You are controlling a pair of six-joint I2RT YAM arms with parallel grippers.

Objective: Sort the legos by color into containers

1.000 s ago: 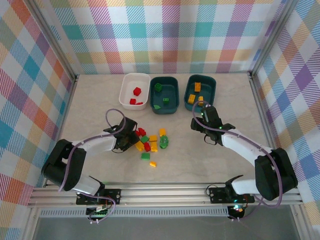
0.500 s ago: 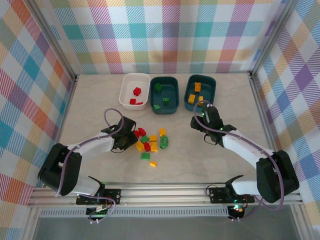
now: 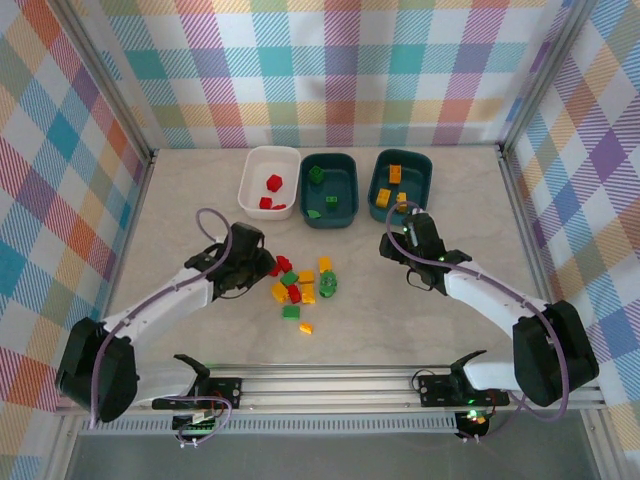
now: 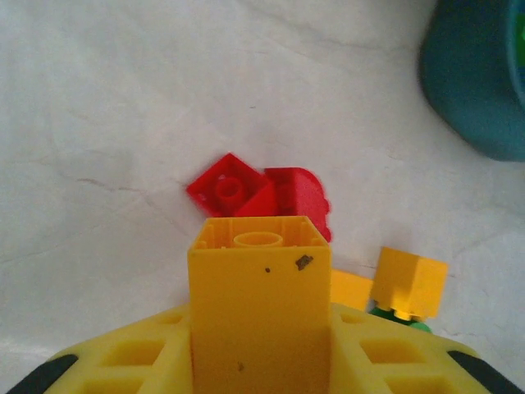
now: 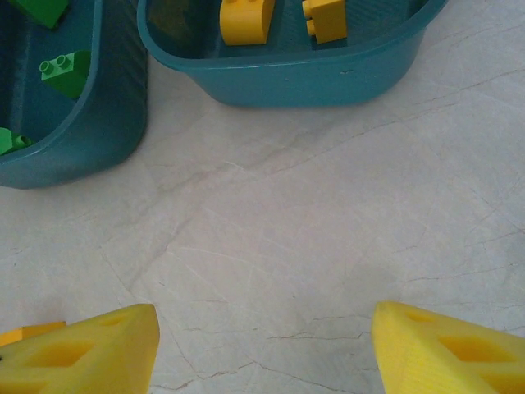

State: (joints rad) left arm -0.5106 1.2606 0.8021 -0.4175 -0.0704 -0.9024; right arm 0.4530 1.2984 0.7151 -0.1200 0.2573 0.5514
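Since a second ago my left arm has straightened and risen at the edge of the pile. The left fingers [image 3: 262, 268] are clamped on a yellow plastic studded brick [image 4: 257, 283], above the pale desk [image 3: 180, 210] beside the loose red, green and yellow bricks [image 3: 300, 288]. The right fingers [image 3: 403, 231] gape wide, holding nothing, just short of the dark teal plastic tub [image 5: 312, 78] holding yellow bricks.

Pastel plaid is covering the walls [image 3: 330, 70]; the table [image 3: 180, 200] is showing pale marbling. A white tub [image 3: 258, 170] is standing out beside two dark teal tubs [image 3: 342, 180]. The legos [image 3: 293, 293] are glowing red, green and yellow-orange; the yellow brick [image 4: 258, 304] is matching the yellow fingers [image 4: 123, 353] of the left gripper [image 4: 261, 336].
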